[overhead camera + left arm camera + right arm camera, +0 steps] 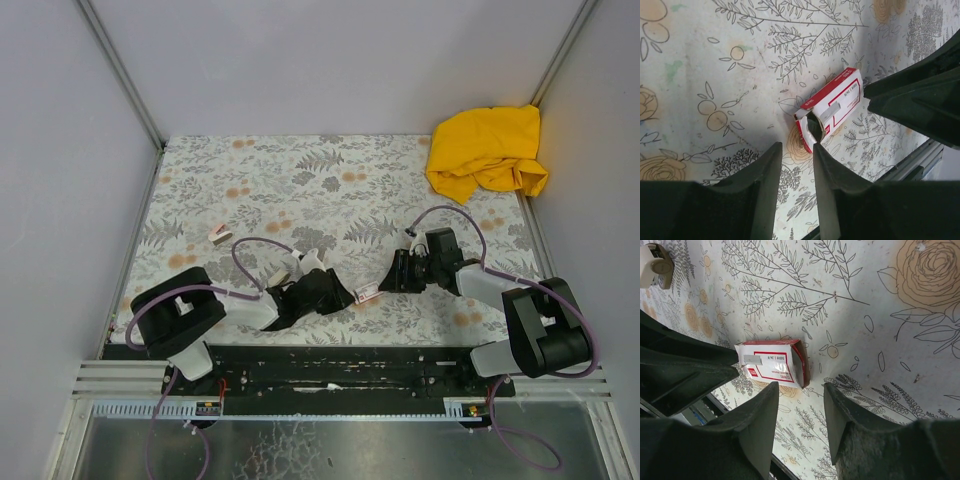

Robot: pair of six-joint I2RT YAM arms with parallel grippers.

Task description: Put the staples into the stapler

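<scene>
The white box with red print [366, 296] lies flat on the flowered table between my two grippers. In the left wrist view the box [835, 100] has its near end open with flaps spread; no staples show inside. My left gripper [796, 147] is open and empty, its right fingertip [816, 147] right at that open end. My right gripper [801, 387] is open and empty just short of the box [771, 362]. The cream stapler [218, 235] lies apart at the left of the table, and shows at the top left corner of the right wrist view [655, 265].
A crumpled yellow cloth [487, 150] lies at the back right corner. The black rail [340, 365] with the arm bases runs along the near edge. Grey walls close in the left, back and right sides.
</scene>
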